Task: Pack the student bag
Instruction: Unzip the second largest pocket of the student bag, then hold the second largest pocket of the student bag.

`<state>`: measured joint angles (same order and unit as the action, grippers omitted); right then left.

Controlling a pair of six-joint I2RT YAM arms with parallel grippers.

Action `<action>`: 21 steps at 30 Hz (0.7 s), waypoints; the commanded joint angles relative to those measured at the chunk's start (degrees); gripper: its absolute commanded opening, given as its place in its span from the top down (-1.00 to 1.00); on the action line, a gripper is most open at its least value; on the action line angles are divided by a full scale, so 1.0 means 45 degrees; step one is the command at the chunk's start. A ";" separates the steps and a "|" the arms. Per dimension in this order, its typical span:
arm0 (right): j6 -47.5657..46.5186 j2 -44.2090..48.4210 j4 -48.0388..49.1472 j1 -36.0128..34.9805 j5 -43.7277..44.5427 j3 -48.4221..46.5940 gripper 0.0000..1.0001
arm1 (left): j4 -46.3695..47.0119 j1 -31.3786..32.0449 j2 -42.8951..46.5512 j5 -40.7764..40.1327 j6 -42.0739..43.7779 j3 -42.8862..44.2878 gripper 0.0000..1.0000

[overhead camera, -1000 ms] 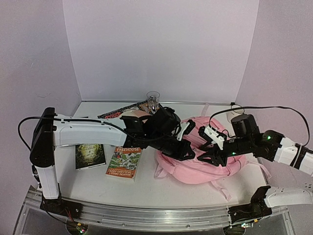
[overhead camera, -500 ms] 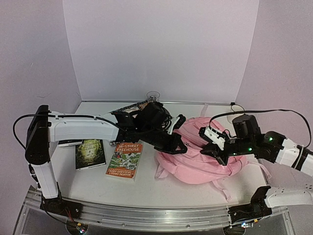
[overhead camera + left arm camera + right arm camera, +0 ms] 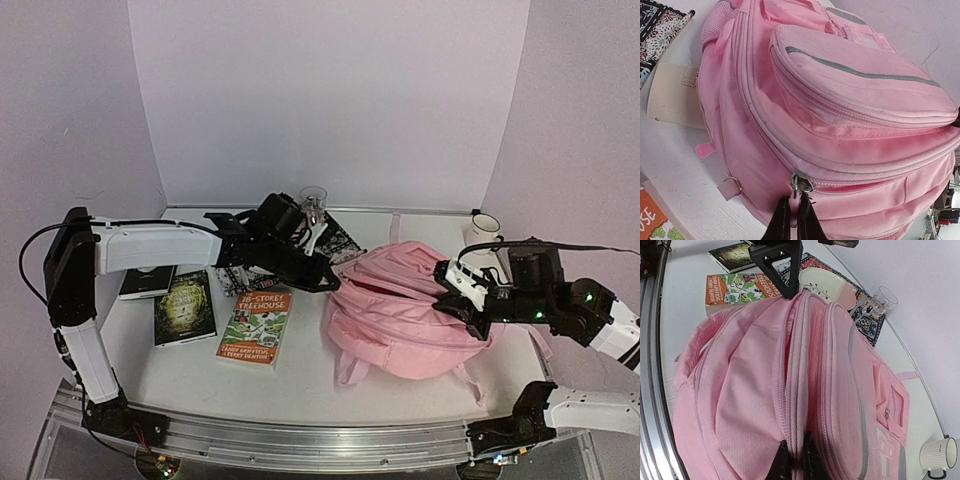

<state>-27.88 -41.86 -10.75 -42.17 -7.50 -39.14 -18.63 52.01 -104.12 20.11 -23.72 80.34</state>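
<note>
L end effector [image 3: 795, 212] pinches the zip pull [image 3: 799, 186] of the student bag [image 3: 400, 310]; R end effector [image 3: 794, 454] clamps fabric by its zip.

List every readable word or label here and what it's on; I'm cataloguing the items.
"-STOREY TREEHOUSE": orange book cover; the number before it is blurred.
"ANDY GRIFFITHS & TERRY DENTON": same cover, bottom edge, barely legible.
Title too blurred to read on the dark green book.
No readable text on the student bag.
</note>
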 commanded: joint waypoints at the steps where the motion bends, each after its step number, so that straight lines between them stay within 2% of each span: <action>1: 0.0140 0.0288 -0.0703 0.0173 0.0849 -0.0311 1.00 | -0.1237 -0.0547 -0.1075 -0.0227 0.0554 0.0715 1.00; 3: 0.0337 0.0019 -0.0774 0.0173 0.0407 -0.0614 0.91 | -0.1232 0.0202 -0.1348 0.0037 0.0799 0.1473 1.00; 7: 0.0629 -0.0397 -0.0720 0.0173 -0.0528 -0.1253 0.26 | -0.0782 0.1357 -0.1734 0.0900 0.0468 0.2686 1.00; 9: 0.0912 -0.0820 -0.0637 0.0173 -0.1098 -0.1595 0.09 | -0.0440 0.1774 -0.1873 0.1132 0.0222 0.3091 1.00; 15: 0.1837 -0.2218 -0.0188 0.0159 -0.1893 -0.1881 -0.12 | 0.0728 0.2013 -0.1801 0.1643 -0.0735 0.3577 1.00; 21: 0.3145 -0.3173 0.0522 -0.0090 -0.1851 -0.1782 -0.30 | 0.1296 0.2151 -0.1767 0.1945 -0.1222 0.3844 1.00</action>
<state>-19.19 -54.68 -11.37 -41.60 -14.13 -46.48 -20.73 61.94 -113.89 26.55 -27.09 93.21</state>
